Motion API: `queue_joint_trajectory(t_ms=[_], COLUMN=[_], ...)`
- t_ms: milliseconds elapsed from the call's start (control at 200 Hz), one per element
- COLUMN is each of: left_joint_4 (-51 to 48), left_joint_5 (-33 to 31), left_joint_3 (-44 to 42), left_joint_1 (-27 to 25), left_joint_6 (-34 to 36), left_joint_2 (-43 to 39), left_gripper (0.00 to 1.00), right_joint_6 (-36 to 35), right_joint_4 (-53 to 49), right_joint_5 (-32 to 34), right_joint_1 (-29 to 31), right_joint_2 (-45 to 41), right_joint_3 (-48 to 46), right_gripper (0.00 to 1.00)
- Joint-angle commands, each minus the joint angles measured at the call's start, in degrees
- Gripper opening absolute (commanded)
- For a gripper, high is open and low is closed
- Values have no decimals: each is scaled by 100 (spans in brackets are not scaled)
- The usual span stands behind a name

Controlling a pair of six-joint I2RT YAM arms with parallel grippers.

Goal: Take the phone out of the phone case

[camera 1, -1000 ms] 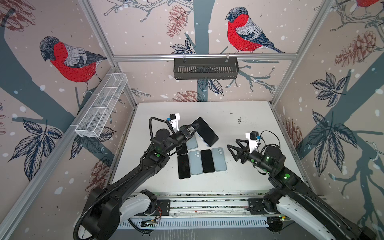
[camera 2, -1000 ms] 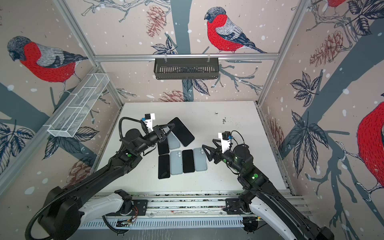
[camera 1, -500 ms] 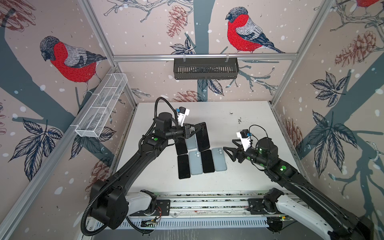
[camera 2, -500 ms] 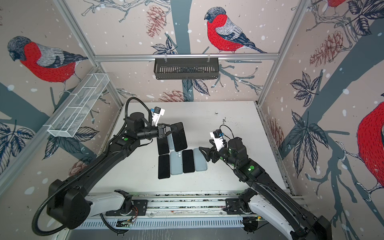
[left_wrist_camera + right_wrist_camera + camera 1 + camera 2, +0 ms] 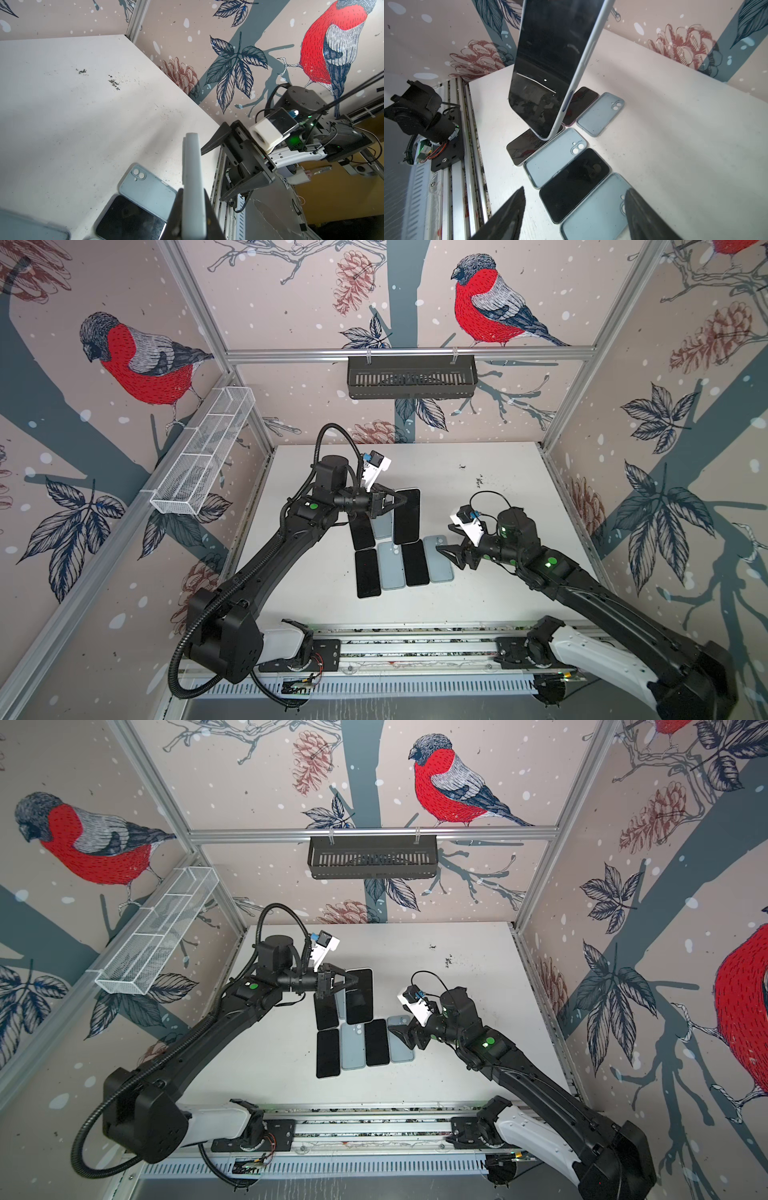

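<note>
My left gripper is shut on the long edge of a dark-screened phone and holds it in the air over the back row. The phone sits in a pale blue phone case, whose rim runs along the screen. In the left wrist view the left gripper pinches that case from both sides. My right gripper is open and holds nothing. It hovers low over the rightmost empty case, a short way right of the held phone.
On the white table lie dark phones alternating with empty pale blue cases. Behind them lie another phone and case. A black basket hangs at the back, a wire rack at the left.
The left gripper has lifted the cased phone and swung it from slanting to nearly straight over the back row. The right gripper moved left over the rightmost case, its jaws slightly narrower.
</note>
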Motion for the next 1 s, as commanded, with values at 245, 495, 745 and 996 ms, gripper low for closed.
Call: queue_joint_trajectory(t_ms=[245,495,745,996], left_joint_4=[210,144,243,358], left_joint_5=[730,748,843,922], left_joint_3=[43,37,-6,-103], left_joint_1=[18,15,17,16], left_joint_6=[280,366,315,254], left_joint_2=[-117,-117,-143,-224], left_gripper=[0,0,0,0], right_joint_6=[-783,-1153,-1304,-1264], right_joint_4=[366,385,333,414], right_joint_5=[-1437,-1835,-1984,-2109], right_joint_1=[151,254,327,348], right_joint_2=[912,1082,1220,1438], right_joint_3=[299,433,584,716], right_gripper=[67,59,53,42])
